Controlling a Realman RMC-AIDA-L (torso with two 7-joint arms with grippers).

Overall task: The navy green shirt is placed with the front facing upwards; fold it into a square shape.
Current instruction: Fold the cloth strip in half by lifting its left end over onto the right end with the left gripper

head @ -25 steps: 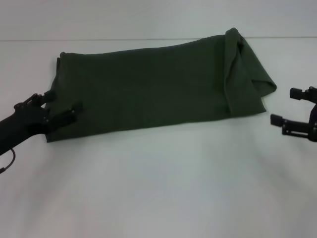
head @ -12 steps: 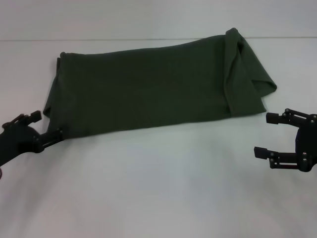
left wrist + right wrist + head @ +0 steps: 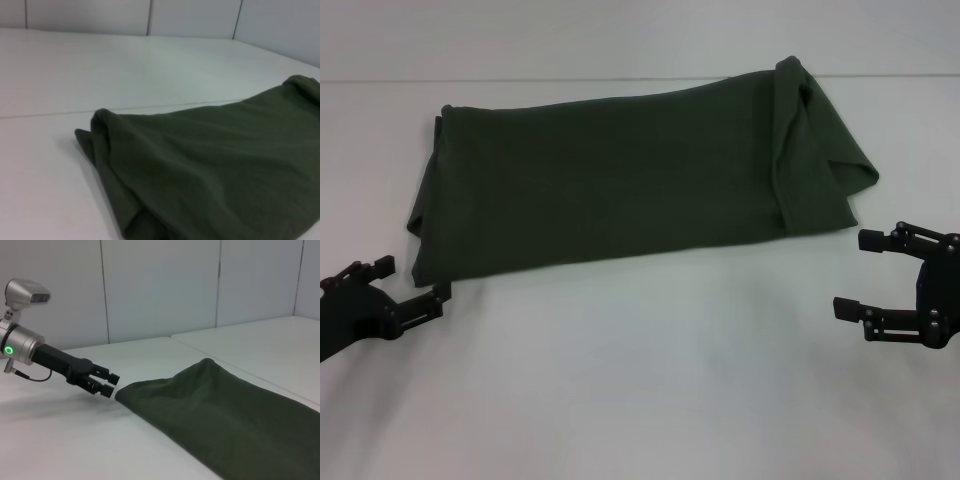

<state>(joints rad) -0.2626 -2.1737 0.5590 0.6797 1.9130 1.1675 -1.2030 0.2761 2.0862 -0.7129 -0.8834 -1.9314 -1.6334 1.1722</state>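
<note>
Head view shows the navy green shirt (image 3: 630,185) lying across the far half of the white surface (image 3: 650,390), already folded into a long band running left to right, with a looser bunched fold at its right end. The left gripper (image 3: 400,287) sits low just off the band's near left corner, fingers spread and holding nothing; in the right wrist view it (image 3: 107,385) hangs right beside the cloth's end without gripping it. The right gripper (image 3: 868,273) waits near the band's right end, a little clear of the fabric, fingers parted and empty. By my reckoning the lengthwise fold is done and the crosswise fold comes next: one end needs pinching at its corners and carrying over to the other, so the band halves into something near square.
</note>
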